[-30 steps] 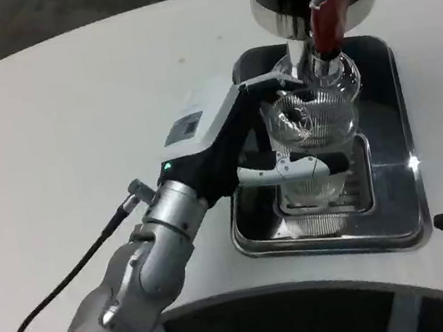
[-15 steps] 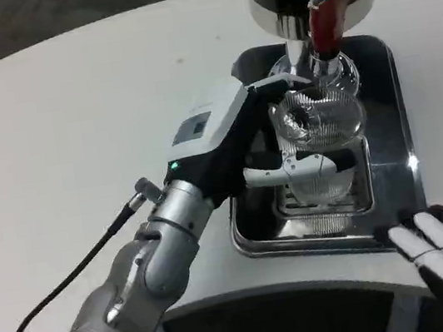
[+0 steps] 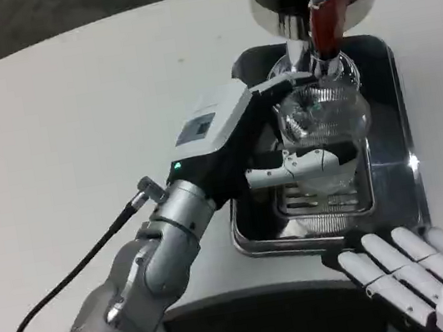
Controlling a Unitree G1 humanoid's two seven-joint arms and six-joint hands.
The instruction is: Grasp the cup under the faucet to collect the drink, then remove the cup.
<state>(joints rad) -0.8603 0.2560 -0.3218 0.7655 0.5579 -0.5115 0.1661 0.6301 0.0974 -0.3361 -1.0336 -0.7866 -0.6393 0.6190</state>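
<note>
Two robot hands in view. Left robot hand (image 3: pixel 281 144), frame centre, grips one clear ribbed cup (image 3: pixel 324 137) from its left side, fingers (image 3: pixel 309 162) wrapped across its front. Right robot hand (image 3: pixel 425 277), lower right, holds nothing, fingers spread; it has advanced up and leftward into frame since half a second ago. Cup stands upright, long axis vertical, mouth up, under one faucet (image 3: pixel 314 50) with red lever (image 3: pixel 328 10), over one steel drip tray (image 3: pixel 394 189) on the white counter (image 3: pixel 70 114).
</note>
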